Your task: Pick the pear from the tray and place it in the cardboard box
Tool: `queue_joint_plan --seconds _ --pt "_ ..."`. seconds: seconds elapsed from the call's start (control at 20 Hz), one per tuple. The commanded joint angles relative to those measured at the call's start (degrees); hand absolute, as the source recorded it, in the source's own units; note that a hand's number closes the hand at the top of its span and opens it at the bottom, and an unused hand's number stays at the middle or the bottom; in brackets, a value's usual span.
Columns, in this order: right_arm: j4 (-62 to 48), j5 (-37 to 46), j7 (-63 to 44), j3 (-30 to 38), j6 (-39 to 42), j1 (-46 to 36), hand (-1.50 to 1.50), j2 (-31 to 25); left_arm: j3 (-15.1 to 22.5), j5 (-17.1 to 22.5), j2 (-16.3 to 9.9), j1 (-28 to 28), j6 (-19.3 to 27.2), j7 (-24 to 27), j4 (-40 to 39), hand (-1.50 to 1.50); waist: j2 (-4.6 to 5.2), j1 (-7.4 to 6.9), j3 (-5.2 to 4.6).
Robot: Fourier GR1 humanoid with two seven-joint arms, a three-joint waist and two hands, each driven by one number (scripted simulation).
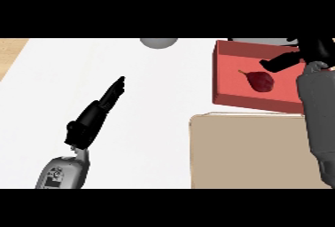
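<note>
Nearest, the cardboard box [262, 150] sits just below the red tray [229, 80]. Left hand [98, 113] rests with fingers straight over the white counter [131, 66]. Farther off, the dark red pear [261, 80] lies in the tray; the right hand [294, 57] hovers beside it, fingers extended, holding nothing.

One head view only, looking steeply down on the white bench [150, 111], forearms entering from below.
</note>
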State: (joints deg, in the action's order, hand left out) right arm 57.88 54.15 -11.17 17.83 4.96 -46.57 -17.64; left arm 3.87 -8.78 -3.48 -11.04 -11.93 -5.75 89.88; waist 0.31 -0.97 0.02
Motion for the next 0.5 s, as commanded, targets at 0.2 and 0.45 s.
queue_joint_plan --seconds 0.2,0.45 --pt "-10.0 -8.7 8.4 7.0 -7.7 -2.5 -1.50 1.4 -1.4 1.5 -1.6 1.6 -1.7 -0.2 2.0 0.00 -0.03 -0.27 0.03" --pt "-6.6 -19.4 13.8 16.3 -10.6 -2.7 -1.50 0.9 -0.9 -0.9 -0.1 -0.8 0.8 1.3 -2.4 0.00 -0.07 1.02 0.05"
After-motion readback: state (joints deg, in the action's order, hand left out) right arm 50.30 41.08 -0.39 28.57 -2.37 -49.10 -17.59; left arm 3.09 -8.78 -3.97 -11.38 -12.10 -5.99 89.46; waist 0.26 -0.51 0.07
